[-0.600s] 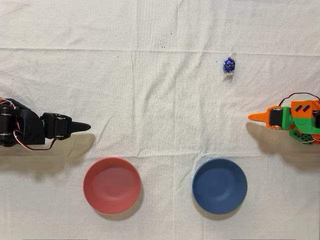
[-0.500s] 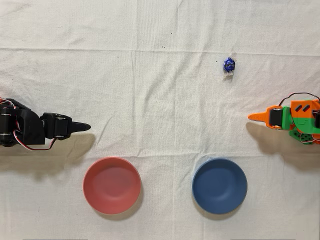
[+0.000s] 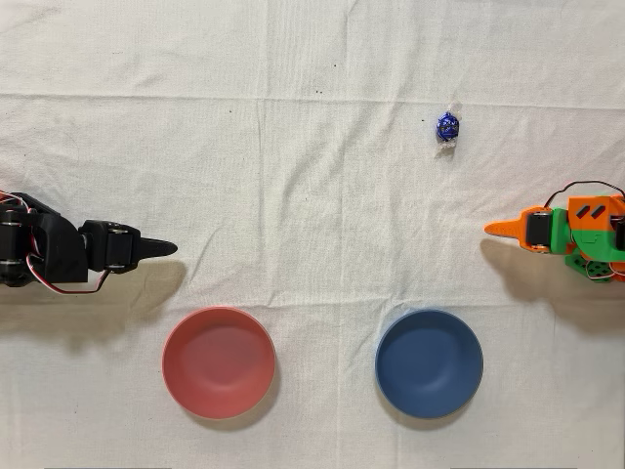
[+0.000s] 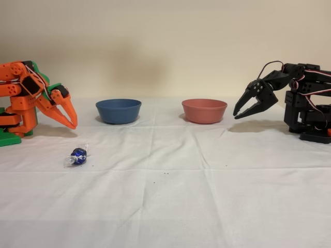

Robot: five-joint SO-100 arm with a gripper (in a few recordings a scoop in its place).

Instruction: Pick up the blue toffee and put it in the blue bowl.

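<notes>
Sitting empty, blue bowl [image 3: 429,362] [image 4: 118,110], pink bowl [image 3: 218,362] [image 4: 204,110]

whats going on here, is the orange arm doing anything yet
Not yet. The orange arm's gripper hangs folded near its base, holding nothing, with its fingers close together. The blue toffee lies untouched on the white cloth, in front of the gripper in the wrist view. The blue bowl sits empty beside a pink-red bowl. The black arm opposite is idle. So the pickup hasn't begun.
</notes>
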